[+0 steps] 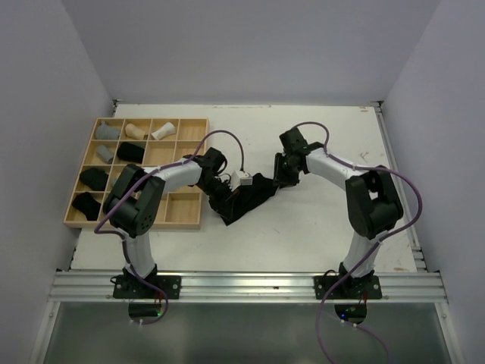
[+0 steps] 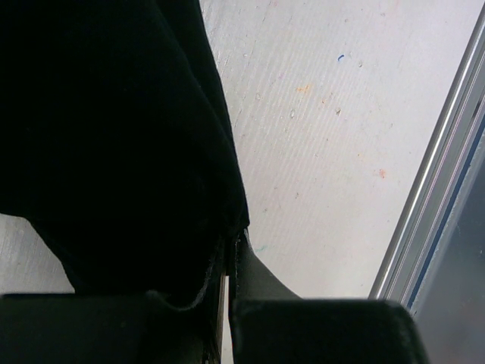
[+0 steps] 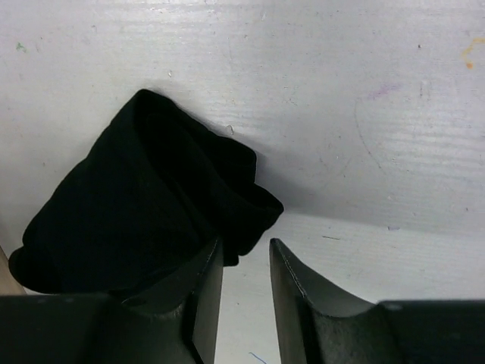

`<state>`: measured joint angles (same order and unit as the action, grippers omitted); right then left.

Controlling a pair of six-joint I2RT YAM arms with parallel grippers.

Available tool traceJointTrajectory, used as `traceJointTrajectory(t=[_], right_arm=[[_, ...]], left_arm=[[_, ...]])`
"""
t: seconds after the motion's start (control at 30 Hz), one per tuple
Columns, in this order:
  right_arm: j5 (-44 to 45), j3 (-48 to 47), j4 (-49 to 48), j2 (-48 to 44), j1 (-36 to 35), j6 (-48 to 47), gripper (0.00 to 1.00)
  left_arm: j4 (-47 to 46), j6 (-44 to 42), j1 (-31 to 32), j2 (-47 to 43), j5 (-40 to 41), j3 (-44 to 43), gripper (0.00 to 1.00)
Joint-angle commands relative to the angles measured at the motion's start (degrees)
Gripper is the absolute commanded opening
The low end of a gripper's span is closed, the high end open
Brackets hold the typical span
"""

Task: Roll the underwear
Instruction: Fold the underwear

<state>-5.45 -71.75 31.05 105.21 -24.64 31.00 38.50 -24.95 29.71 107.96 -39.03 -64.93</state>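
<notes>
Left pincer (image 2: pixel 229 254) clamped tight on black limp cloth underwear (image 1: pixel 254 193), just right of wooden grid tray (image 1: pixel 136 225). Right pincer (image 3: pixel 246 254) narrowly parted at cloth end farther from tray, gap looks empty. Likely step: spreading cloth flat. Next calls for firm right-side hold, then rolling.

White table (image 1: pixel 326 227), kinda scuffed, with a few tiny orange and blue specks on it up close. A wooden grid tray (image 1: pixel 184 208) sits flat on the left side. One crumpled black underwear (image 1: pixel 254 193) lies around the middle, just right of the tray. A metal rail (image 1: pixel 250 284) runs along the near edge.
</notes>
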Motion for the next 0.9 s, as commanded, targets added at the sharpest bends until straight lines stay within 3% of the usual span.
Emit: traceJointTrajectory(t=[0.0,0.33,0.57,0.87], right_arm=[[2.73,-3.66,1.30,-4.66,0.21,0.10,0.37],[-3.25,-7.53,1.03,-2.29,0.12,6.87,0.32],[-3.69,-7.09,3.49,0.17,-0.05,9.42,0.39],[-6.41,-5.34,2.70,2.28,-0.67,11.62,0.38]], left_arm=[[0.96,-3.88,0.17,6.21,16.26,4.55,0.03],[0.79,-3.62,0.17,5.94,16.17,4.90,0.04],[0.70,-3.35,0.26,5.86,16.00,5.07,0.04],[0.61,-3.18,0.17,5.77,15.91,5.16,0.04]])
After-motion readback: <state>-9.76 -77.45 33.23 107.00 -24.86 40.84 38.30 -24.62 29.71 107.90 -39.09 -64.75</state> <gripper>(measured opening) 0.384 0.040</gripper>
